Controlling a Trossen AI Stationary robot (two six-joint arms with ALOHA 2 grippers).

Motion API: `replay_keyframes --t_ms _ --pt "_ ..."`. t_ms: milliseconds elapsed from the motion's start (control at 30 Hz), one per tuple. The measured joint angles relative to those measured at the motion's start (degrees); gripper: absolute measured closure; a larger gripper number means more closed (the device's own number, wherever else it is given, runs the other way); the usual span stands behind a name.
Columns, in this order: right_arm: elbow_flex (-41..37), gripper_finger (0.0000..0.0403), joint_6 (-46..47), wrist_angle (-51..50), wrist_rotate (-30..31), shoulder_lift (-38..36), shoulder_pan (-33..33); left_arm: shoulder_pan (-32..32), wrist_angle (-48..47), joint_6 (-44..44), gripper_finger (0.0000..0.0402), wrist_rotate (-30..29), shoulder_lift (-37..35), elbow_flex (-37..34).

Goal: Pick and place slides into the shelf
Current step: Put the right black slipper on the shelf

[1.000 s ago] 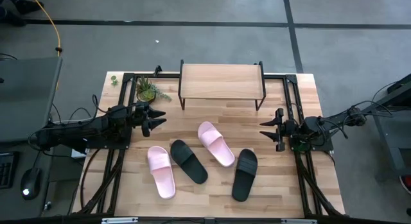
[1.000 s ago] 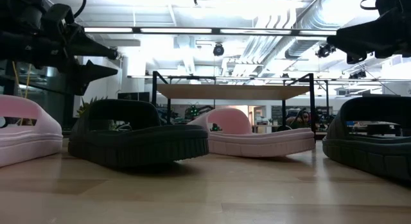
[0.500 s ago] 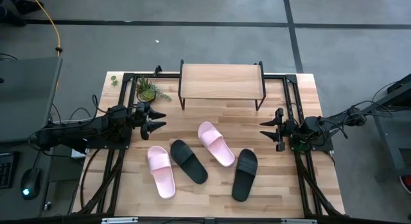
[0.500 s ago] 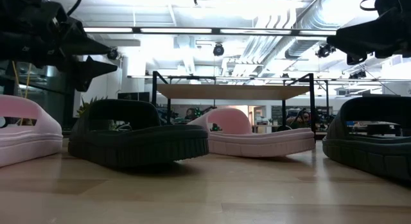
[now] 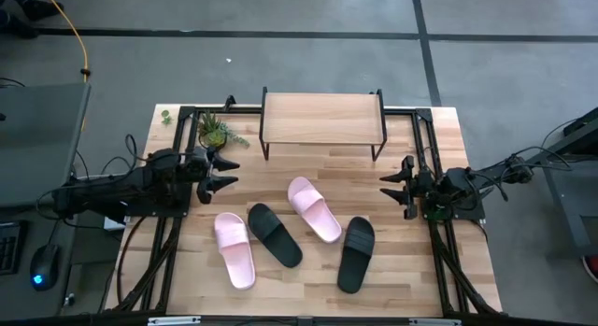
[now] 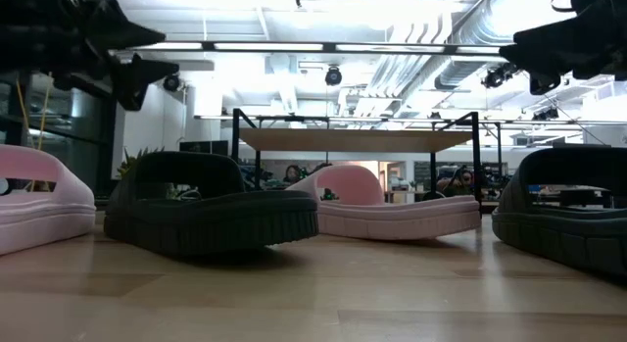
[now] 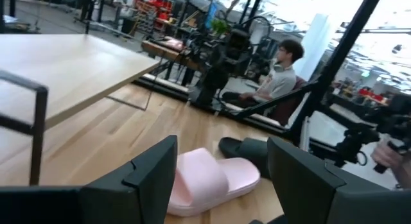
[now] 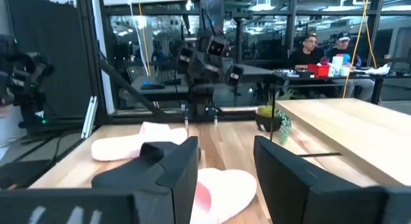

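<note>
The left end effector [image 5: 224,172] hangs above the left part of the tabletop [image 5: 411,279], its two fingers spread wide and holding nothing; in its own wrist view the dark fingers [image 7: 151,179] stand well apart with a pink slide and part of a black one in view between them. Just behind it, by the back left corner, sits a small green plant [image 5: 215,132].

The four slides lie in a loose row across the middle of the tabletop, all in front of the shelf [image 5: 322,118] and none on it. Farthest left is a pale pink slide [image 5: 234,248], in front of the left end effector and slightly toward the centre, apart from it. Beside that lies a black slide [image 5: 275,234], angled, close to the pink one. Next comes the second pale pink slide [image 5: 314,208], roughly midway between the two end effectors and nearest the shelf. The second black slide [image 5: 355,254] lies farther right, in front of the right end effector and toward the centre.

The shelf stands at the back centre, its plank top bare, behind and between both end effectors.

The right end effector [image 5: 392,187] hovers above the right part of the tabletop, pointing toward the centre. Its fingers [image 8: 186,163] are parted with a clear gap and grip nothing; past them the wrist view shows pink slides lying on the wood. People sit at desks in the room beyond.
</note>
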Motion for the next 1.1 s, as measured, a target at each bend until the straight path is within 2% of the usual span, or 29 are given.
replay_keyframes --t_ms 433,633,867,1100 --pt "0.37 0.026 -2.66 4.57 -0.65 0.02 0.04 -0.02 4.11 -3.06 0.0177 3.91 0.15 2.14" --pt "4.56 0.026 -2.89 1.8 -0.61 1.55 0.04 -0.02 5.16 -3.25 0.0177 3.61 0.89 2.14" --pt "11.38 0.026 -2.55 -1.43 -2.11 8.95 0.04 -0.17 13.07 -3.65 0.0177 4.81 5.64 2.14" --pt "18.26 0.026 -2.58 -1.75 -2.18 20.53 0.06 -4.89 13.5 -3.35 0.0177 4.97 12.53 6.48"
